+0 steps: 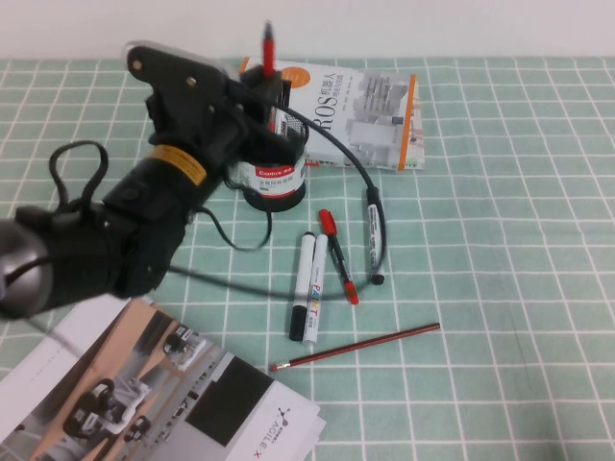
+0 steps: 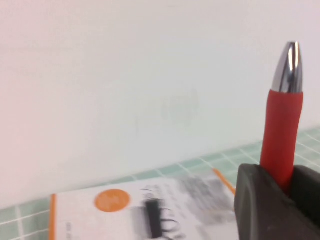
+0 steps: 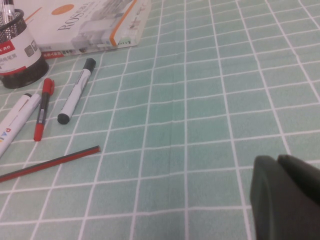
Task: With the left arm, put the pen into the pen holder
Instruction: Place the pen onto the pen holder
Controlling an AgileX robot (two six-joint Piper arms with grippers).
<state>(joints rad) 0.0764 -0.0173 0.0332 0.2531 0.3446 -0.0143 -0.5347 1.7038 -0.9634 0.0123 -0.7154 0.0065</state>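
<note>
- The left gripper (image 1: 266, 91) hangs right above the pen holder (image 1: 274, 179), its two fingers (image 2: 260, 200) clenched on the pen (image 1: 267, 50)
- The pen stands upright in that grip — the red barrel pokes up out of the jaws with the silvery tip (image 2: 288, 67) on top; the part below the jaws is hidden, so whether its lower end has entered the cup cannot be told
- The pen holder sits straight beneath the left gripper, against the near edge of a white and orange book (image 1: 370, 115) that lies just beyond the tool
- Past the holder on the robot's side lie two white markers (image 1: 307, 286), a red-capped black pen (image 1: 337, 254), a third marker (image 1: 372, 235) and a dark-red pencil (image 1: 356, 348), all well below and clear of the left gripper
- An open magazine (image 1: 173, 399) lies beneath the left arm (image 1: 106, 245)
- The right gripper (image 3: 287, 197) hovers low over bare green checked tablecloth (image 3: 210, 100), well apart from the markers — its fingers look pressed together with nothing between them
</note>
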